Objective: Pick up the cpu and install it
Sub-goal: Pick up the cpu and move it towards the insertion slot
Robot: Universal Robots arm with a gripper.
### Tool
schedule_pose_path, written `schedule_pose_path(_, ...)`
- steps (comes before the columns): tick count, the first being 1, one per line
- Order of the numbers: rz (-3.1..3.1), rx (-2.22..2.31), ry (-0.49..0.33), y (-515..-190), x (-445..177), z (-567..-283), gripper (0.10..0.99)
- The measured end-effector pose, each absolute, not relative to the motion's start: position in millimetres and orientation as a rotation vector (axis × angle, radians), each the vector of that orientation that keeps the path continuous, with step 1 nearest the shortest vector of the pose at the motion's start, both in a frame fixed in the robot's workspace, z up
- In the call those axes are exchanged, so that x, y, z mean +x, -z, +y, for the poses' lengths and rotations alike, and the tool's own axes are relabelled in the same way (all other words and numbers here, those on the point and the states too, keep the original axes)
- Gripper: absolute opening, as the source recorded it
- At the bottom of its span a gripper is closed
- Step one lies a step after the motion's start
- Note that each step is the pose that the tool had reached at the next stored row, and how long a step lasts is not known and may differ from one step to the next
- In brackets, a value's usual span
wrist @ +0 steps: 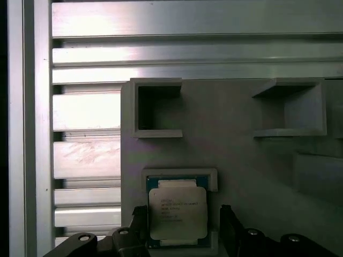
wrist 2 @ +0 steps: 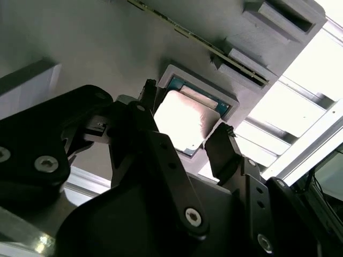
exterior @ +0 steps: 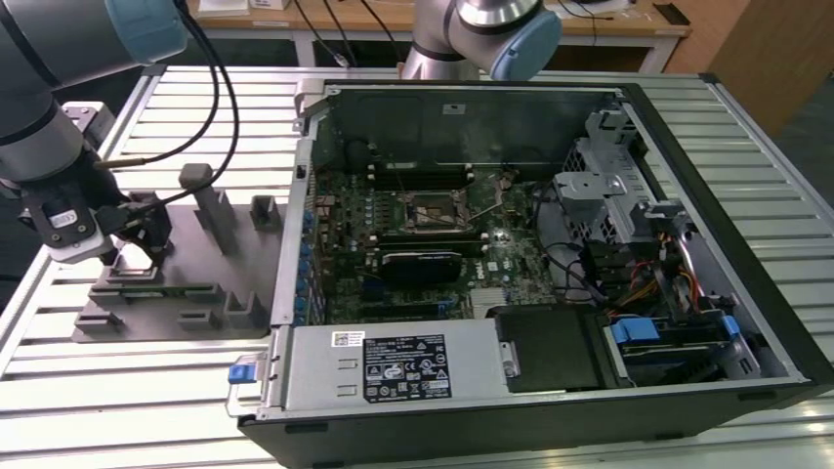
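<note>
Your arm (exterior: 39, 127) comes in from the exterior view's left and bends down over the grey holder plate (exterior: 170, 322). The plate lies on the slatted metal table (exterior: 78, 410) just beside the open computer case (exterior: 729, 195). The wrist points almost straight down, and the claw (exterior: 131, 256) sits low at the plate's edge, on the side away from the case. Black cables (exterior: 222, 107) loop from the upper arm to the wrist.

In both wrist views you look down onto the chip (wrist: 177, 214) (wrist 2: 185, 120). It lies flat in a shallow square pocket of the plate with its silver top up and a thin greenish rim showing around it. The claw (wrist: 182, 225) (wrist 2: 185, 112) is spread wide enough to straddle the chip, with one black finger (wrist: 228, 230) on each side of it. The fingertips are down at about the level of the pocket's raised frame. The jaws have hold of nothing. You cannot tell from these pictures whether the tips touch the chip's edges, though a sliver of frame shows between them in the first wrist view.

Further along the plate the first wrist view shows two deeper box-shaped pockets (wrist: 158, 110). Inside the case the green circuit board (exterior: 391, 225) lies flat with its square socket (exterior: 431, 210) near the middle, well apart from the claw.
</note>
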State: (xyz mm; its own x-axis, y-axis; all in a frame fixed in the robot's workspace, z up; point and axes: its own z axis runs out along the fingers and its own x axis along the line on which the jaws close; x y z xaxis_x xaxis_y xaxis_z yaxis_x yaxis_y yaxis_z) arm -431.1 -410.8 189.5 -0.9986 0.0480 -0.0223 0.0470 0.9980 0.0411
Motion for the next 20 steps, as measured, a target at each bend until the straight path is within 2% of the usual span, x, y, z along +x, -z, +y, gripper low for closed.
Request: schedule_pose_path(20, 3.118, 0.018, -0.063, -186.0, -431.7, -410.9, 0.647)
